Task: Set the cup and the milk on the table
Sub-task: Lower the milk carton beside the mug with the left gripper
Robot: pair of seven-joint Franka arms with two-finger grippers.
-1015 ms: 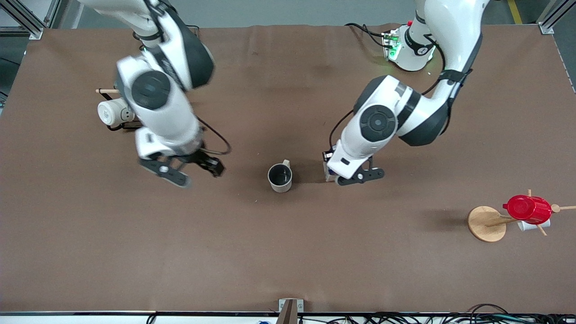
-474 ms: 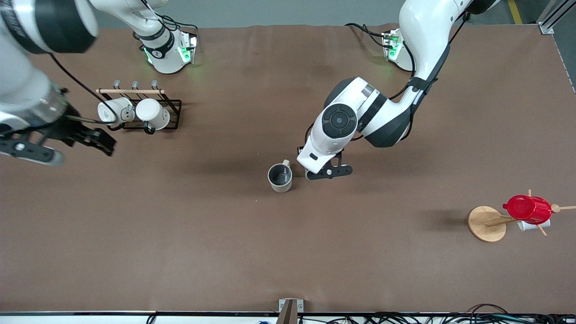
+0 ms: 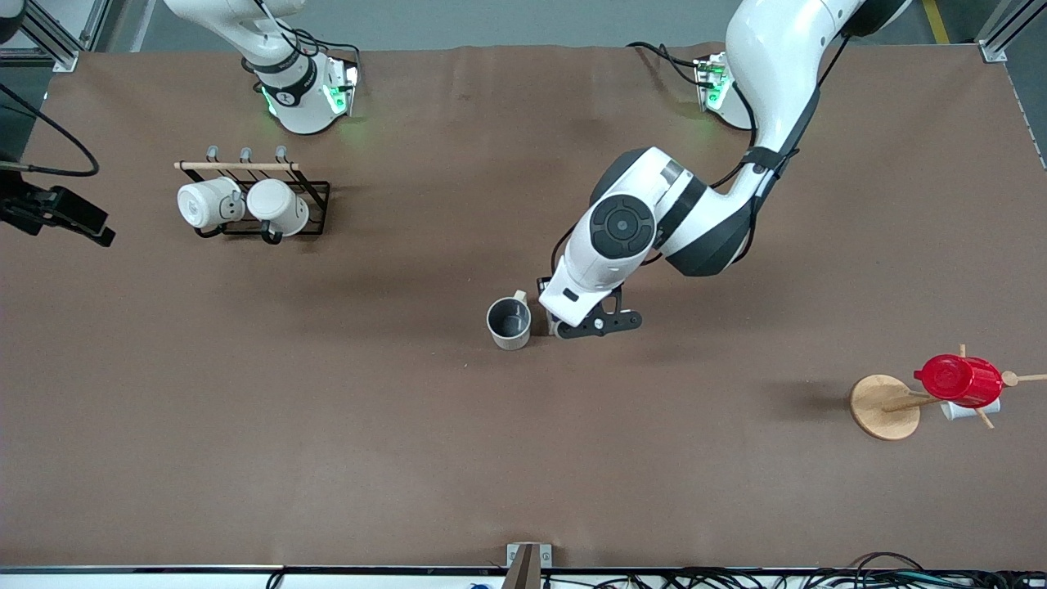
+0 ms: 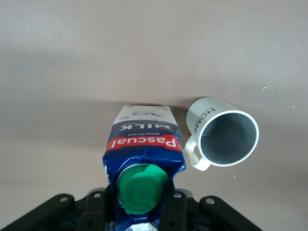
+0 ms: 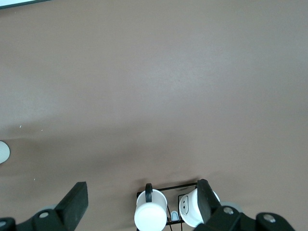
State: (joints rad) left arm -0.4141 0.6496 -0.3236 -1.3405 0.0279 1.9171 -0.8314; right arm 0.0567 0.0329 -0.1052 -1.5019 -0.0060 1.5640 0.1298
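The beige cup (image 3: 509,323) stands upright on the brown table (image 3: 523,458), near its middle. My left gripper (image 3: 590,319) is right beside the cup, toward the left arm's end. It is shut on the top of the blue and white milk carton (image 4: 144,149) with the green cap. The carton is upright with its base at the table next to the cup (image 4: 226,137); I cannot tell if it touches. The front view hides the carton under the hand. My right gripper (image 3: 51,214) is open and empty at the right arm's end; its fingers (image 5: 77,202) are spread wide.
A black wire rack (image 3: 315,196) holding two white mugs (image 3: 245,204) stands near the right arm's base; the mugs also show in the right wrist view (image 5: 151,214). A wooden mug tree (image 3: 883,406) with a red cup (image 3: 959,379) stands at the left arm's end.
My right arm has swung away from the cup to the right arm's end of the table. My left gripper has carried the milk closer to the cup.
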